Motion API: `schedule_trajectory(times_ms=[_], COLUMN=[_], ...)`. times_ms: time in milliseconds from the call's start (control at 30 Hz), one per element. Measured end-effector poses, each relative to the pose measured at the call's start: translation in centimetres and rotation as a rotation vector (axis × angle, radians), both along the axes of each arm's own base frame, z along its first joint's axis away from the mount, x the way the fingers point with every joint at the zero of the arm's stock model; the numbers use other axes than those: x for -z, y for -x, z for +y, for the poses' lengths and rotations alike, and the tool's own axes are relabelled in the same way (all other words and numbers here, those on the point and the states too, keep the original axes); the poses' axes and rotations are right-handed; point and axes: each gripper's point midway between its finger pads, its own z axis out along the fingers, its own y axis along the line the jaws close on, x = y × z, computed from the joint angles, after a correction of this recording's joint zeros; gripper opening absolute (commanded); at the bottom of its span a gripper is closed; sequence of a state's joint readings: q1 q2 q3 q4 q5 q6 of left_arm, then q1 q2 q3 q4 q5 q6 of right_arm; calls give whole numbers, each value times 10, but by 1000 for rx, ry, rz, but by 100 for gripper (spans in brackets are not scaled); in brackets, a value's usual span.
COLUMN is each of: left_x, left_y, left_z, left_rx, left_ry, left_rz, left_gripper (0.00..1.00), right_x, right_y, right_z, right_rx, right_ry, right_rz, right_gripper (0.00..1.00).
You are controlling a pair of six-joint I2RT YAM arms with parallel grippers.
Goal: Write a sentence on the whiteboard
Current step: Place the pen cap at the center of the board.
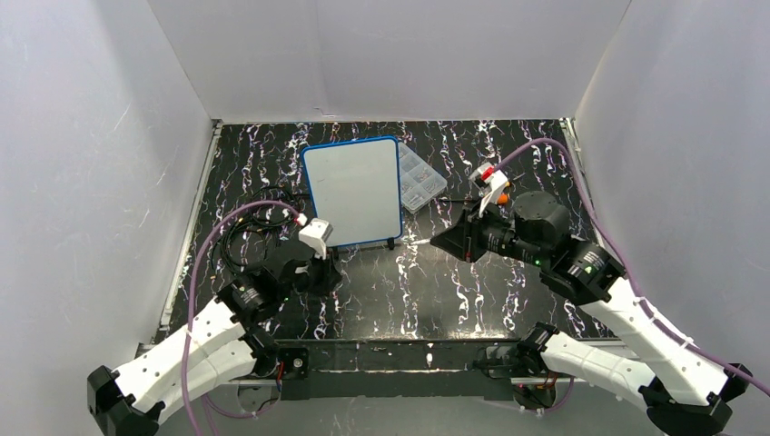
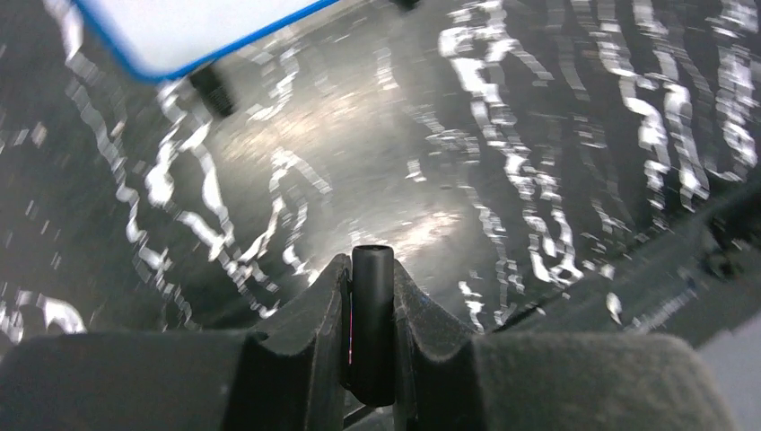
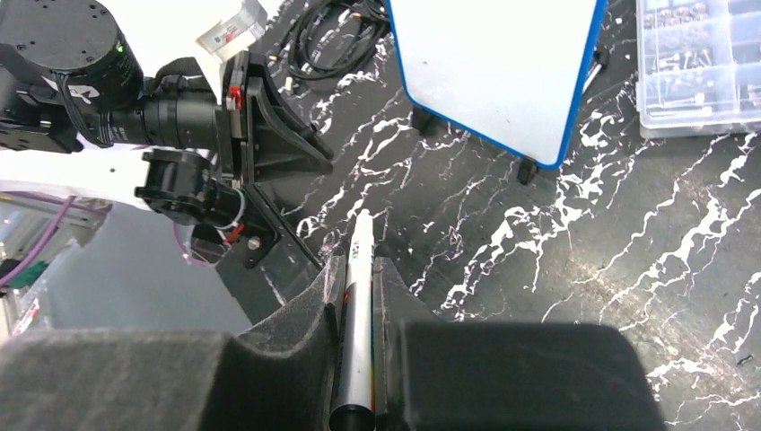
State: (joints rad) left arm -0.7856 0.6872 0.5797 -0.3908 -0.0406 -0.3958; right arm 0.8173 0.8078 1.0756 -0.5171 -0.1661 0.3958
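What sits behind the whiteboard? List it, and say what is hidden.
Behind the whiteboard, toward its right, a clear compartment box of small parts lies on the marbled table. Whatever sits directly behind or under its panel is covered from every view.

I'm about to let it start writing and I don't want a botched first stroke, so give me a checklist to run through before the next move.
1. Grip on the marker: ok, the right tool has its jaws shut on the barrel.
2. Writing tip bare: cannot tell; the left tool grips a short black cylinder, maybe the cap.
3. Surface of the whiteboard free: ok, blank, nothing over it.
4. Tip on the board: not ok, it is over the table, short of the board's near right corner.
5. Left tool clear of the board: ok, it sits just short of the near left corner.
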Motion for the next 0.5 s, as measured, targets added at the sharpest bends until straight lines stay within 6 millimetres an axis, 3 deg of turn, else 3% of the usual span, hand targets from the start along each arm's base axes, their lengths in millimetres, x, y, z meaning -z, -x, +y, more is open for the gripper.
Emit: schedule_trajectory(times_ms=[133,300,500], left_x=[33,58,90], left_y=[-6,-15,-15], left_z=[30,59,74], left_rx=[-224,-425,-518], left_ry=[-53,-120,-208], left_rz=[81,124,201], left_gripper=[0,0,17], right_x=[23,38,47], right_y=[-6,-12,-14], right_z=[-1,-3,-7], right_rx=[23,44,68], right_ry=[37,68,76], right_rz=[9,3,-11], right_gripper=[1,1,1])
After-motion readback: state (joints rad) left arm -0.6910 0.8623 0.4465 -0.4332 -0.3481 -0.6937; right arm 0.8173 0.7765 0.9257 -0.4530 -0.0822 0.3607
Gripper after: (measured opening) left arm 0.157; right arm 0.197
